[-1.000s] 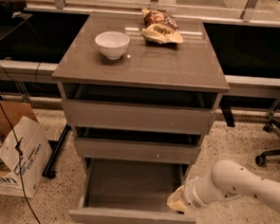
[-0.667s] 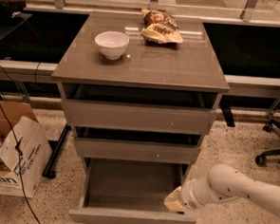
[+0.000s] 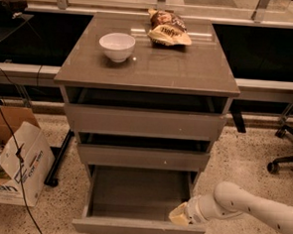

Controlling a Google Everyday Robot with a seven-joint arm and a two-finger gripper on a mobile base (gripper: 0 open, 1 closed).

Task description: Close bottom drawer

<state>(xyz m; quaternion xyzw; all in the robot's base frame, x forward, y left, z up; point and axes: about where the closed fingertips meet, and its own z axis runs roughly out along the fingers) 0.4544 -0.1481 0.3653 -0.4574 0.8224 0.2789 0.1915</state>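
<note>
The bottom drawer (image 3: pixel 138 228) is the lowest of three grey-brown drawers and is pulled far out, showing its shallow empty box. Its flat front panel runs along the picture's lower edge. My gripper (image 3: pixel 178 218) comes in from the right on a white arm and sits at the drawer's front right corner, just behind the front panel, at or inside the box's right side. The middle drawer (image 3: pixel 143 157) and top drawer (image 3: pixel 144 122) stand slightly out from the cabinet.
On the cabinet top (image 3: pixel 189 72) are a white bowl (image 3: pixel 116 46) and a snack bag (image 3: pixel 168 30). A cardboard box (image 3: pixel 12 155) with cables stands on the floor at left. An office chair base (image 3: pixel 285 160) is at right.
The arm and gripper have shifted slightly left and well down along the drawer's front right corner. The drawer stays pulled out about as before.
</note>
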